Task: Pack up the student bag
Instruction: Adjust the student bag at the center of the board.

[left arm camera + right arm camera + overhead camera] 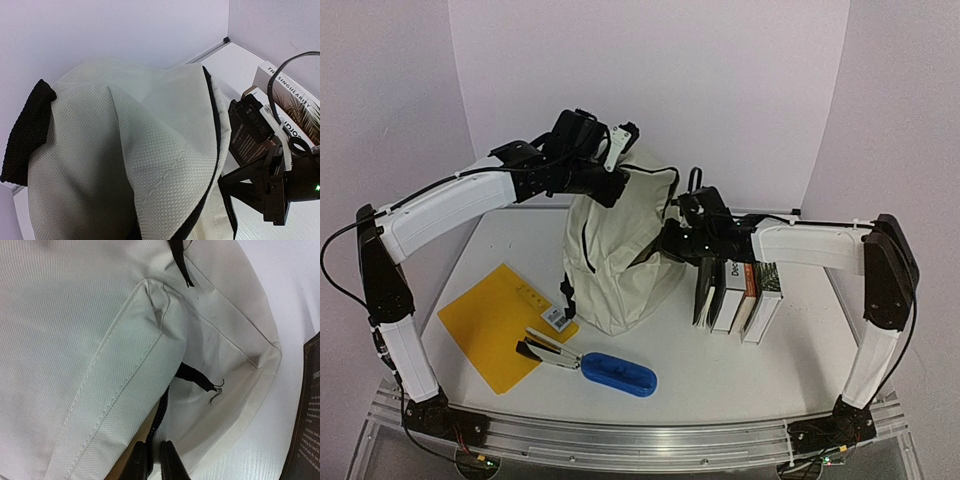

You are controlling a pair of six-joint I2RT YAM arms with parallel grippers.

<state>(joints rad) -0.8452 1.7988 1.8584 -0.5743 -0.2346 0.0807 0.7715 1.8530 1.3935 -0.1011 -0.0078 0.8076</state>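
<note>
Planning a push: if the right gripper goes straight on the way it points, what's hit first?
The student bag: the right gripper has its jaws at the black zipper trim, so it would likely press straight into the cream fabric beyond.

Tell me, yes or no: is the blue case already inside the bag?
No, the blue case lies on the table in front of the student bag.
</note>
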